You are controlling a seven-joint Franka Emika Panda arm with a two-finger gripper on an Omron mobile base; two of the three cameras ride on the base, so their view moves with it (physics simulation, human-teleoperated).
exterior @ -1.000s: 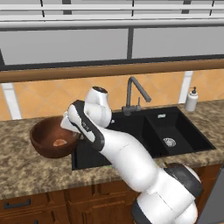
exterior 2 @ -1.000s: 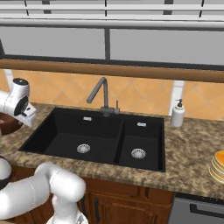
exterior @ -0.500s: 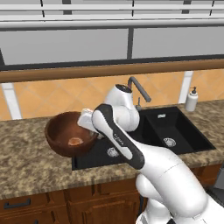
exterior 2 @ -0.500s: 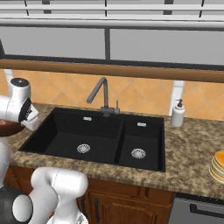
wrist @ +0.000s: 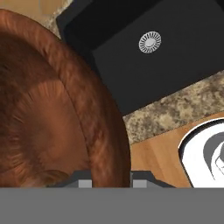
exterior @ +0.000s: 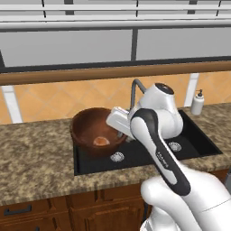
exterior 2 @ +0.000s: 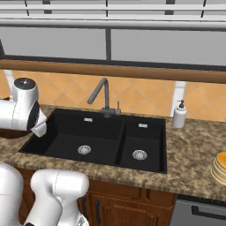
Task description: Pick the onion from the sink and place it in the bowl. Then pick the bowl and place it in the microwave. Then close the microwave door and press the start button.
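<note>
Clamping the bowl (exterior: 92, 131) rim, seemingly, the claw (exterior: 121, 134) holds it over the sink (exterior: 191, 140); no lettering legible.

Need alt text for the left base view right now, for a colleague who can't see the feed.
The white arm's claw holds the wooden bowl by its rim over the left end of the black sink, with the onion inside. A faucet and soap dispenser stand behind.

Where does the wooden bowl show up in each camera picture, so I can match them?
Left base view: the bowl sits left of centre, over the sink's left edge, beside the white arm.
Right base view: a dark sliver at the far left edge, under the arm.
Hand view: its rim and inside cover the left half.
Shared landmark: the left basin's steel drain.
</note>
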